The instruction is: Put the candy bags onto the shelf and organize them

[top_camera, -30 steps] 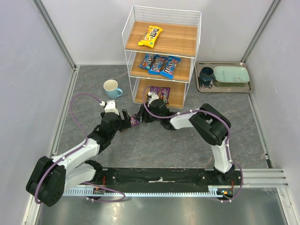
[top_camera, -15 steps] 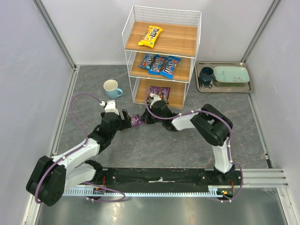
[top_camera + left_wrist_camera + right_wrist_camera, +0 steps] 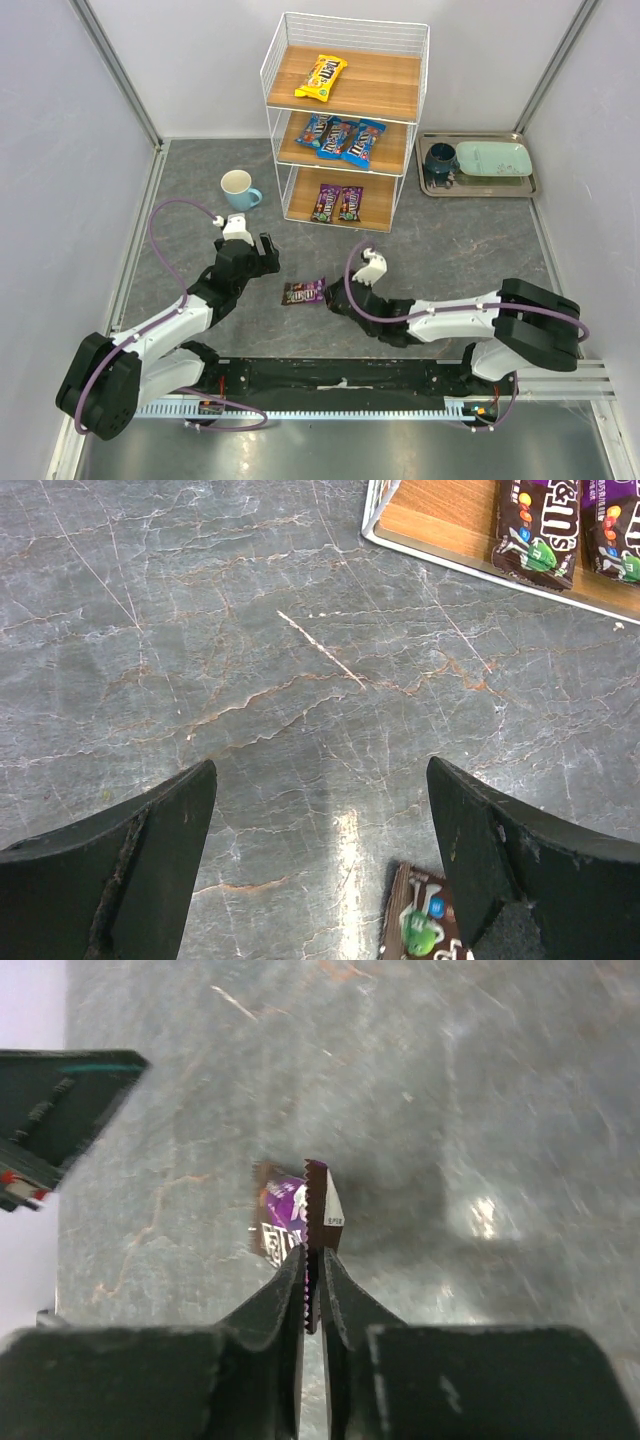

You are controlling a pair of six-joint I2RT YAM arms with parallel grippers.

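The white wire shelf (image 3: pixel 345 110) stands at the back. Its top board holds a yellow bag (image 3: pixel 321 77), the middle board three blue bags (image 3: pixel 342 137), and the bottom board two purple bags (image 3: pixel 337 203). A third purple bag (image 3: pixel 303 292) is low over the floor in front of the shelf. My right gripper (image 3: pixel 330 298) is shut on its right end; in the right wrist view the gripper (image 3: pixel 312 1252) pinches the bag's (image 3: pixel 283 1215) serrated edge. My left gripper (image 3: pixel 270 250) is open and empty, just left of and behind that bag. The left wrist view shows this gripper (image 3: pixel 320 770) with the bag's corner (image 3: pixel 420 928) by the right finger.
A light-blue mug (image 3: pixel 238 188) stands on the floor left of the shelf. A metal tray (image 3: pixel 478 187) at the back right holds a dark cup (image 3: pixel 440 160) and a pale green plate (image 3: pixel 493 158). Walls close in the left and right sides.
My right arm has drawn back from the shelf's front towards the near side, carrying the purple bag to the middle of the floor. The left arm has hardly moved.
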